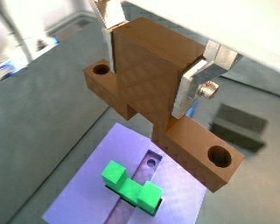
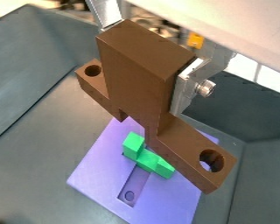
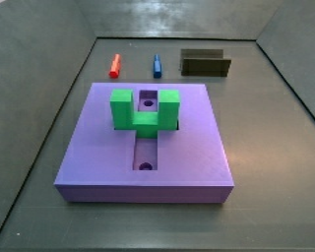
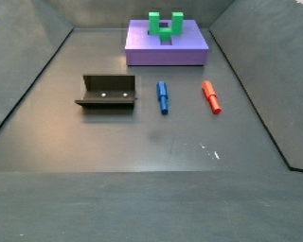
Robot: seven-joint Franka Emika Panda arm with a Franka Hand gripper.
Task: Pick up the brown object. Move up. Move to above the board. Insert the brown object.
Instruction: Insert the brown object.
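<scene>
Hand (image 1: pixel 149 61) clamps one brown object (image 1: pixel 154 87) above one board (image 1: pixel 95 188) bearing one green U-block (image 1: pixel 130 185); one fixture (image 4: pixel 109 93), two pegs.

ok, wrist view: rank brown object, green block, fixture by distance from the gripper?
1. brown object, held in the gripper above the board.
2. green block, on the board below.
3. fixture, off to the side on the floor.

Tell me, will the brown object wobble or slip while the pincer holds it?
Probably not. The brown object looks stiff and blocky, with flat sides that the pincer, above the board, squeezes in both wrist views. Its long tongue sticks out sideways, so it might tilt if bumped.
</scene>
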